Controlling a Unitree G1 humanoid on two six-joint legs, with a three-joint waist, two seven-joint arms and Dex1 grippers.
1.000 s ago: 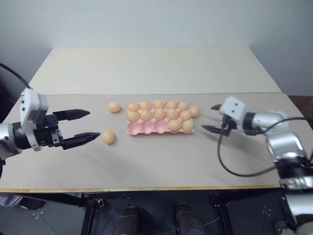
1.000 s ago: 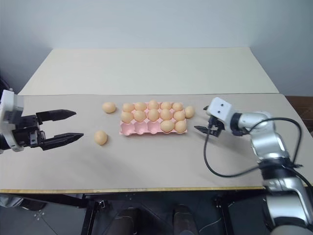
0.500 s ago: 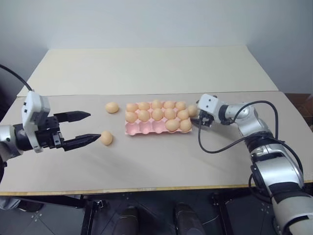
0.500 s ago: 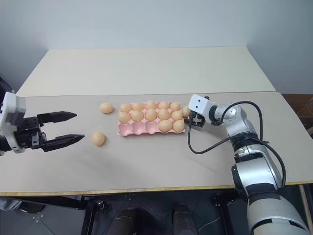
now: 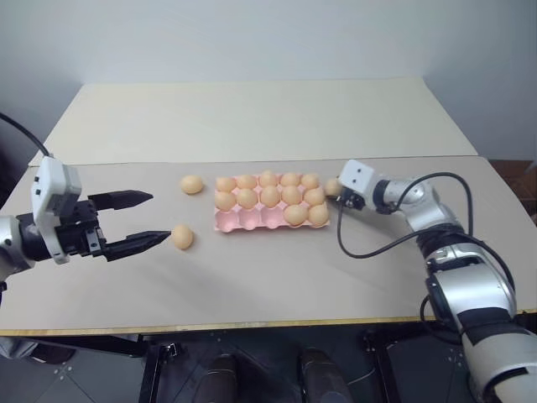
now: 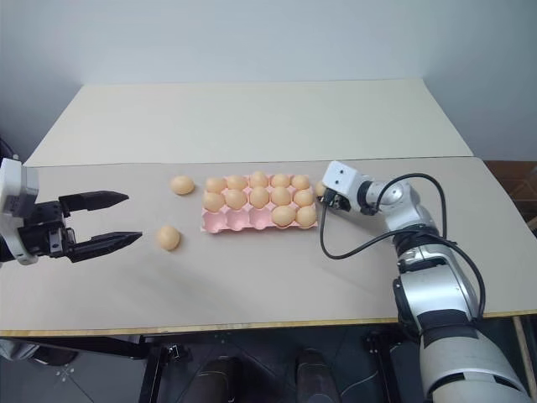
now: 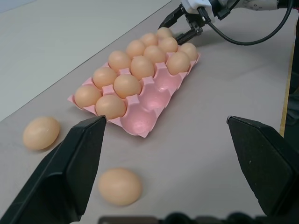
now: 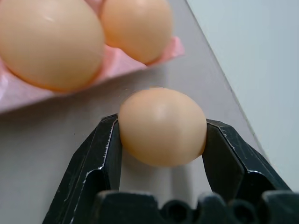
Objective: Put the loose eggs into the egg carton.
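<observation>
1. The right claw [image 8: 161, 135] clamps one pale orange-tan egg [image 8: 162, 126] between its black fingers, just off the right end of the pink carton [image 5: 252, 220], which lies mid-tabletop [image 5: 277, 277].
2. The left claw [image 5: 141, 221] hangs wide open near the tabletop's left edge, one tip close to a loose egg [image 5: 182, 237]; another loose egg [image 5: 192, 184] lies near the carton's far-left corner.
3. Twelve smooth eggs fill the carton; three near-edge cups sit bare.
4. In the head views, the right claw's housing hides most of the gripped egg.

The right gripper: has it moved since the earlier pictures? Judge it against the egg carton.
Yes. The right gripper has moved in toward the right end of the egg carton and now clamps the loose egg lying beside it.
</observation>
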